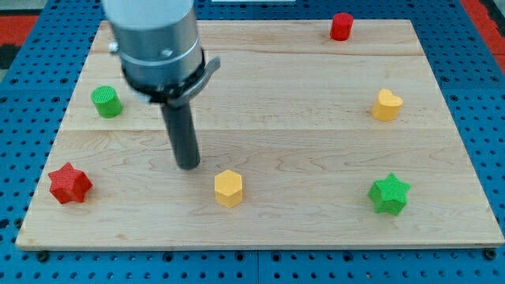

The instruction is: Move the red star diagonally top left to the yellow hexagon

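Note:
The red star [69, 183] lies near the board's lower left corner. The yellow hexagon [229, 188] lies right of it, near the bottom edge at mid-left. My tip [188, 165] stands on the board just up and left of the yellow hexagon, a small gap apart. The tip is well right of the red star and touches no block. The arm's grey body hangs over the top left of the board.
A green cylinder [106, 102] sits at the left. A red cylinder [341, 26] sits at the top right. A yellow heart [387, 105] sits at the right. A green star [389, 194] sits at the lower right. The wooden board [300, 134] lies on a blue pegboard.

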`<state>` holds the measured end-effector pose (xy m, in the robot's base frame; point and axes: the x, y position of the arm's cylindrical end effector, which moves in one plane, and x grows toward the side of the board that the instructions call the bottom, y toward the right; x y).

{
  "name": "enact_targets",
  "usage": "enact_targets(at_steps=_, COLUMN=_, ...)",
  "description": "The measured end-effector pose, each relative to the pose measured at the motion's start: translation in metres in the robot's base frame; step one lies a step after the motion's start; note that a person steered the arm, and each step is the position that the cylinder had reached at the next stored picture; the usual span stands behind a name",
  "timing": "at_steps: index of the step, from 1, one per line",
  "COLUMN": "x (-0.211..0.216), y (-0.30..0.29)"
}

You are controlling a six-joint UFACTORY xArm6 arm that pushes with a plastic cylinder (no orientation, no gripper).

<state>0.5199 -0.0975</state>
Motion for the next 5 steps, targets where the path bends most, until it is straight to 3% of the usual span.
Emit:
enact_targets(at_steps=2, x=0.056, y=-0.074)
enact_targets(at_steps=3, x=0.060, y=-0.128)
enact_targets(at_steps=5, x=0.027, y=-0.200)
